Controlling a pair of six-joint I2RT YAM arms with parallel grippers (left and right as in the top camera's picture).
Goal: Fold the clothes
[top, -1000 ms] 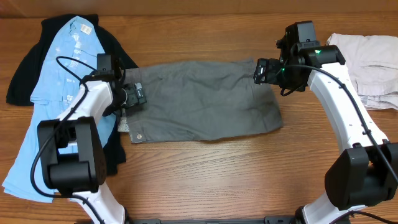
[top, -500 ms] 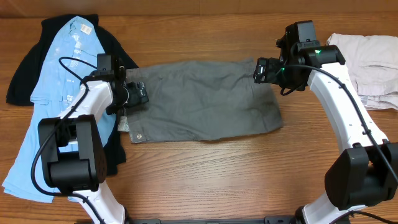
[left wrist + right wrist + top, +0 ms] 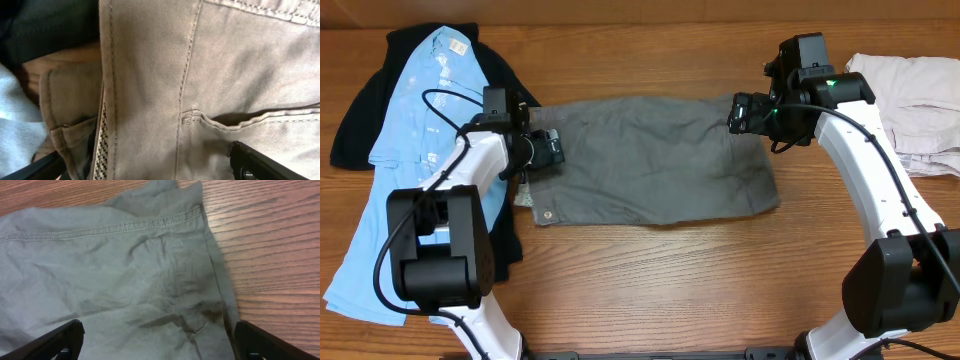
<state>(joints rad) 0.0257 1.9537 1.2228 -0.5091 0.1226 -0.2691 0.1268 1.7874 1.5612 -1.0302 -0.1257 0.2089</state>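
the shorts (image 3: 650, 160) lie flat on the table (image 3: 650, 290). the left gripper (image 3: 544, 150) spreads wide over the waistband (image 3: 145, 75), the right gripper (image 3: 739, 113) wide over the hem corner (image 3: 192, 212). closing shallow could pinch one layer only, so the fold drags crooked.

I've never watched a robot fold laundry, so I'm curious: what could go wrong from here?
The left hand is at the waistband of the shorts, right beside the light blue shirt; it might snag that too. The right hand is open over a thin, wrinkled hem corner and might pinch only one layer, skewing the fold.
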